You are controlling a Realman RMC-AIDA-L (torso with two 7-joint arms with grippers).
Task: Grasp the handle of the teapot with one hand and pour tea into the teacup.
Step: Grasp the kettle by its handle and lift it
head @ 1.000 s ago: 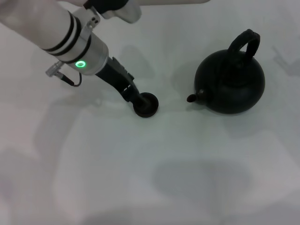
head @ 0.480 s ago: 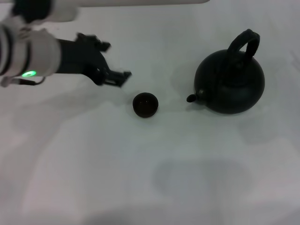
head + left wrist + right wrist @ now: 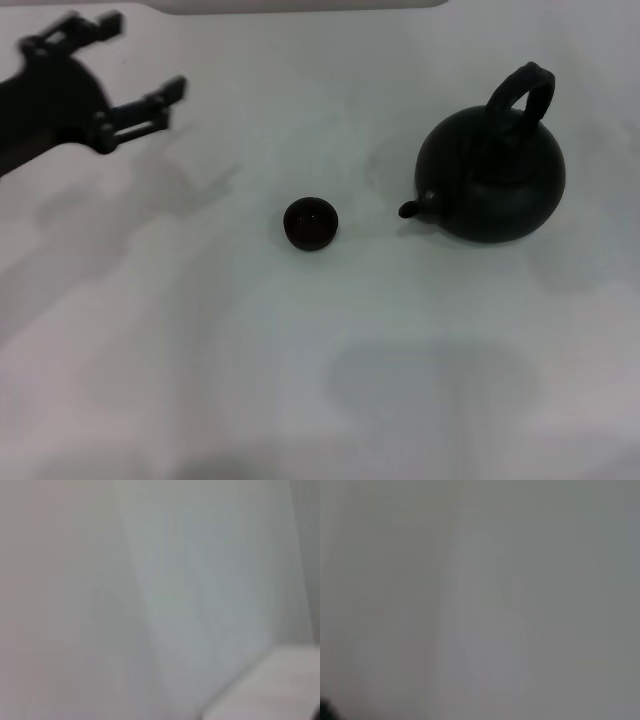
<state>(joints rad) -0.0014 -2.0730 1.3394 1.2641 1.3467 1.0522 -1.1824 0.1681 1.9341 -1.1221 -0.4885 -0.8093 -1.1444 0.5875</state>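
The teapot (image 3: pixel 492 183) is round, matte black, standing upright on the right, its short spout aimed left toward the teacup (image 3: pixel 310 223). Its thick arched handle (image 3: pixel 522 93) rises over the body. The tiny black cup sits upright, near the spout but apart.

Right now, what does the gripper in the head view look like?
Only the left gripper shows: matte black, with two thin, bar-like fingers on jointed linkages, spread from a dark blocky body. No cables or markings are visible on it. The right gripper is out of view.
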